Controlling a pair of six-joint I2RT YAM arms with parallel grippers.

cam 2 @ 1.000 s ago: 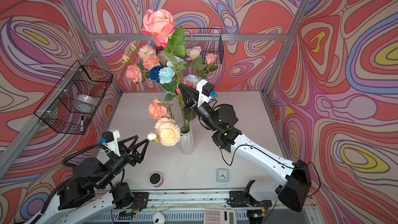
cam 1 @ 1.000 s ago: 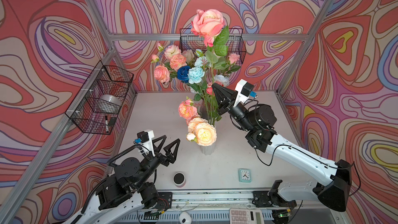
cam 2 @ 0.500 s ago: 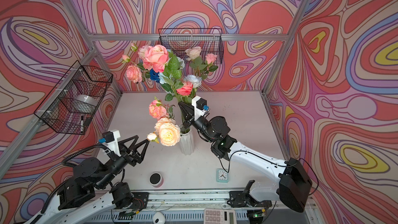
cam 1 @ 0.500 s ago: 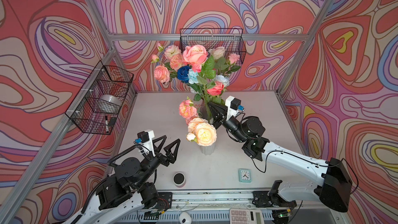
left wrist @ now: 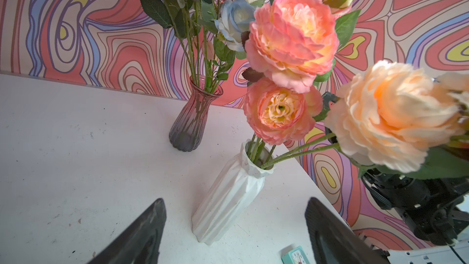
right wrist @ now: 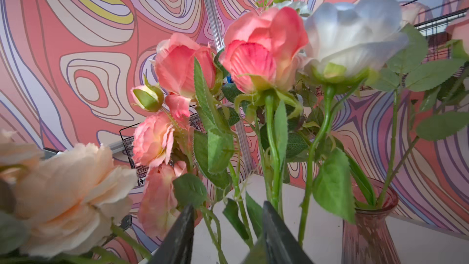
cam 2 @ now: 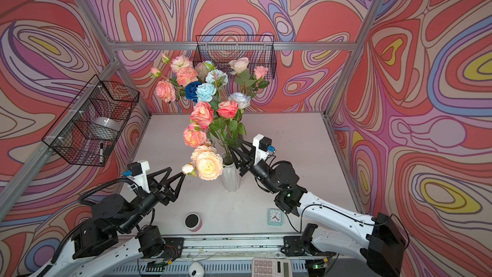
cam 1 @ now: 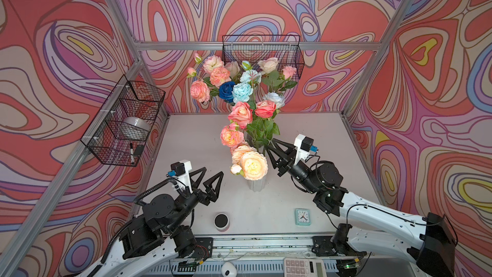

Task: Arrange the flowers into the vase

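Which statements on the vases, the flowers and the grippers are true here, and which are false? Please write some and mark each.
1. The left gripper holds a flower. False: it is open and empty.
2. The white vase stands upright on the table. True.
3. The pink glass vase is empty. False: it holds flowers.
4. The right gripper is near the white vase's mouth. True.
5. The clock hangs on the wall. False: it lies on the table.

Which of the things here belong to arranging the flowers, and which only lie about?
For the job: long green-stemmed pink, peach and blue flowers; white ribbed vase; pink ribbed glass vase.
Lying about: small mint-green clock; white calculator; small round black-topped pot; black wire baskets.
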